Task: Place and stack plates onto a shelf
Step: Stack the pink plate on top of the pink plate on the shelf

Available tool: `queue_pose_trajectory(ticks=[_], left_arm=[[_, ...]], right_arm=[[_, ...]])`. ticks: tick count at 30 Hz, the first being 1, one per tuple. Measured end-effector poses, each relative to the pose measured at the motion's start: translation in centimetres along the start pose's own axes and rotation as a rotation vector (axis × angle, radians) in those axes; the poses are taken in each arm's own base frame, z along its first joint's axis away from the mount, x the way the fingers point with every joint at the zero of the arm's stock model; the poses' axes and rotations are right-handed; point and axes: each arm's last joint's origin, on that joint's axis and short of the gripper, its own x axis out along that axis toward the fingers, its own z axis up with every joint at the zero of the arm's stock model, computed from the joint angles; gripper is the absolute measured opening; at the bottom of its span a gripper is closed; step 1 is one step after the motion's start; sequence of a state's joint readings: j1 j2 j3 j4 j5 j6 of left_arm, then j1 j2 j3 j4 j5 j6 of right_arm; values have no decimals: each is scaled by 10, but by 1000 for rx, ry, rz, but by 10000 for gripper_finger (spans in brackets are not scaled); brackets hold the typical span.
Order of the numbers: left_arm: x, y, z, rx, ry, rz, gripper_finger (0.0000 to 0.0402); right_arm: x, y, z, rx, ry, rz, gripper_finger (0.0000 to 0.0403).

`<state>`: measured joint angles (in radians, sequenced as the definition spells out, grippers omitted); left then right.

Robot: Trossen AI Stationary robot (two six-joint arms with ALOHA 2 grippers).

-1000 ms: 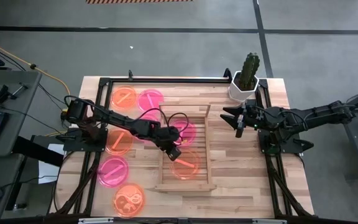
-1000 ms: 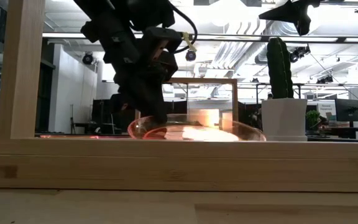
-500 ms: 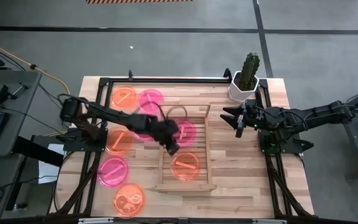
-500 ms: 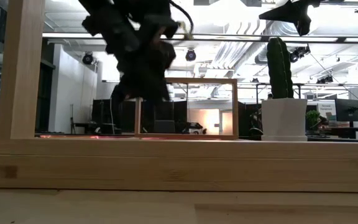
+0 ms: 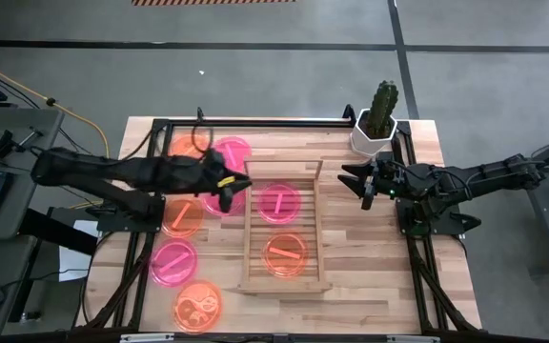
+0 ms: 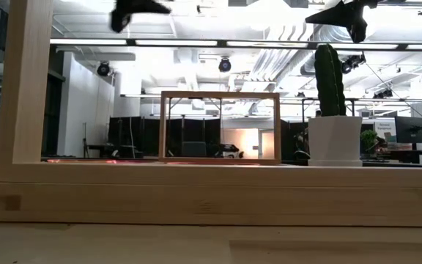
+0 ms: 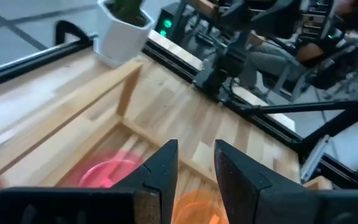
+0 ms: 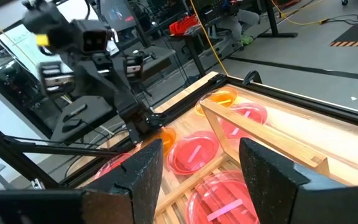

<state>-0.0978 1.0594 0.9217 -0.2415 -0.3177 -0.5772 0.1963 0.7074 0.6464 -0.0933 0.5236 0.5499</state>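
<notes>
The shelf (image 5: 284,229) sits mid-counter (image 5: 370,276) with two plates in it, one (image 5: 279,202) behind the other (image 5: 285,253). More plates (image 5: 173,261) lie left of it. The potted cactus (image 5: 377,118) stands at the far right corner. The left pincer (image 5: 233,193) hangs beside the shelf's left edge, the right pincer (image 5: 360,181) right of it.

Light-wood table (image 5: 370,276), slatted shelf (image 5: 253,248) at its middle, loose plates (image 5: 173,262) left of it, potted cactus (image 5: 376,122) at the far right corner — shelf carrying a pink plate (image 5: 279,203) and an orange plate (image 5: 285,254).
</notes>
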Motion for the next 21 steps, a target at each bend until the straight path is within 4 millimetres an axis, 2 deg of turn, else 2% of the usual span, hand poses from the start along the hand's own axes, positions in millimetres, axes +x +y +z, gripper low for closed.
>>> queue_pose_trajectory(ticks=[4, 7, 11, 17, 21], left_arm=[[-14, 20, -29, -59, 51, 29, 96], [-17, 46, -46, -142, 150, 151, 95], [-21, 80, -45, -238, 268, 303, 96], [-20, 137, -51, -350, 534, 562, 96], [-9, 163, -54, -383, 654, 606, 97]], right_arm=[[0, 0, 0, 0, 0, 0, 195], [0, 0, 0, -1, 1, -1, 195], [0, 0, 0, 0, 0, -1, 195], [0, 0, 0, -1, 1, -1, 195], [0, 0, 0, -2, 2, -2, 195]])
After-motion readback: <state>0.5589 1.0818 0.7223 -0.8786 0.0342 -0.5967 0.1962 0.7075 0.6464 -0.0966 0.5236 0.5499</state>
